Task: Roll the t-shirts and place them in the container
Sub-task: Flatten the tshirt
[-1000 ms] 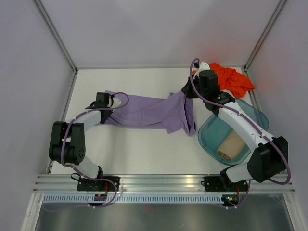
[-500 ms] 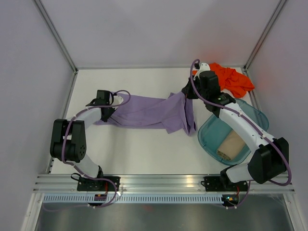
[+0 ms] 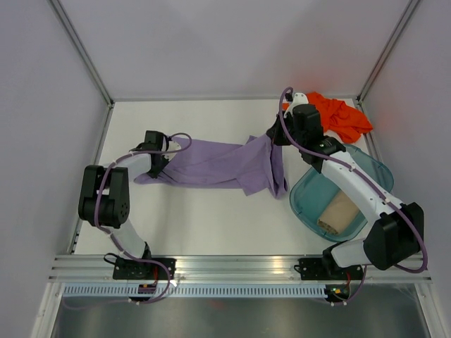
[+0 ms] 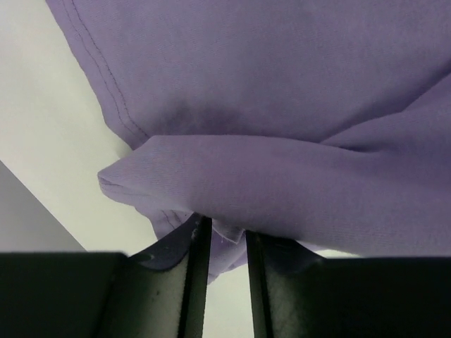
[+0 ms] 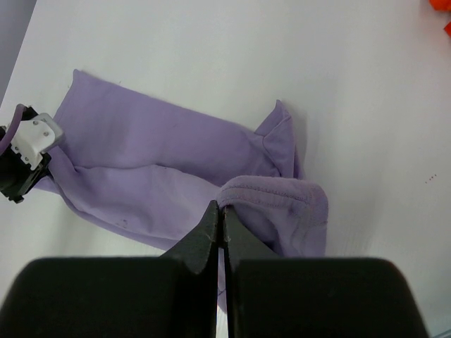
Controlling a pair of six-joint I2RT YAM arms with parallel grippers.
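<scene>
**Lavender tee strung left-to-right, pinched at both ends**

Starting at the left gripper (image 4: 220, 229): squeezed narrow on a fold at the left end of the lavender t-shirt (image 3: 211, 163), with cloth bunched right over the fingers in the wrist view. Same deal at the right gripper (image 5: 222, 211): clamped tight on a stitched edge at the right end. Could be collar or hem, can't tell which.

So, long axis running left-right across the middle of the table (image 3: 211, 225), stretched between the two grippers. Fairly flat on the left half, twisted and doubled over toward the right, with a flap trailing to the near side. Neither arm nearer than the other, really, one on each end already.

Room-wise: plenty of bare table on the near side of the shirt, a decent strip on the far side too. Tight on the left, close to the left wall (image 3: 42, 141). Crowded on the right: orange t-shirt (image 3: 338, 114) heaped just past the right gripper in the far right corner, teal tub (image 3: 380, 169) near right with the beige t-shirt (image 3: 338, 211) lying inside.

Best guess for next: flatten out that right-hand bunching before any rolling, probably pulling toward the near side.
</scene>
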